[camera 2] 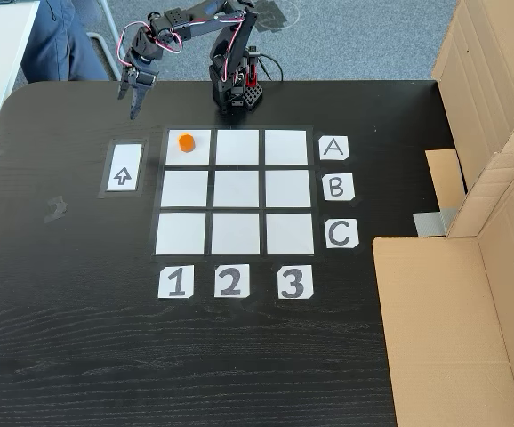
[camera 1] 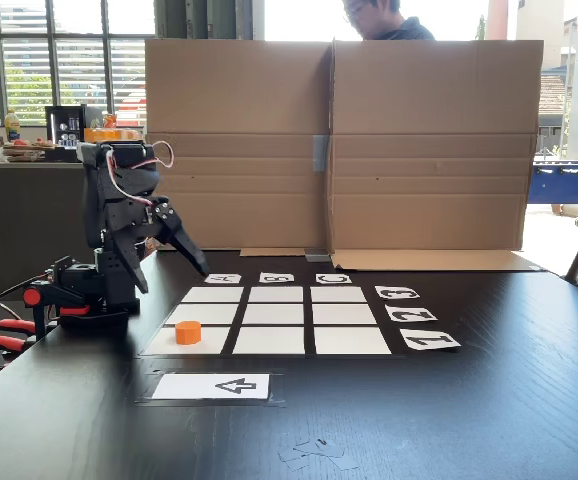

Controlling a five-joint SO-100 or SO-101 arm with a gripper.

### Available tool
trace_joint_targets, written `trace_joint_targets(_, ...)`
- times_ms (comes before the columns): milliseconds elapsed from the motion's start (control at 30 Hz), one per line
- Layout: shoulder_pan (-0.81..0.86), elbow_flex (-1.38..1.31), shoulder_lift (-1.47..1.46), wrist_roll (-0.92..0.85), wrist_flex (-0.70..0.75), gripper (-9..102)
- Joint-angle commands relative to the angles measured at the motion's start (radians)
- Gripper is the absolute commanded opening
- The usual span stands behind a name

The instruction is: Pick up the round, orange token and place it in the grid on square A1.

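now | token (camera 2: 185,141) on square a1 (camera 2: 196,157) | fingers (camera 2: 135,95) apart, empty

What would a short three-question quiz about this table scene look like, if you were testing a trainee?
1. True or false: the orange token lies on the white arrow card.
2. In a fixed view from above, which cell of the grid holds the token? a) row A, column 1; b) row B, column 2; c) row C, column 3.
3. Is the gripper holding anything?

Key:
1. False. The token sits on a grid cell, beside the card.
2. a. That is square A1, in line with label A and label 1.
3. No. It hangs above the table, apart from the token, with nothing between its fingers.
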Motion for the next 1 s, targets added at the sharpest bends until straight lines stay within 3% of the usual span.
trace_joint_targets(0, 0.072, -0.032, 0.123, 0.003, 0.012, 37)
trace_joint_targets(333, 0.307, 0.081, 0.457, 0.003, 0.117, 36)
trace_joint_targets(967, 0.577, 0.548, 0.959, 0.003, 0.098, 35)
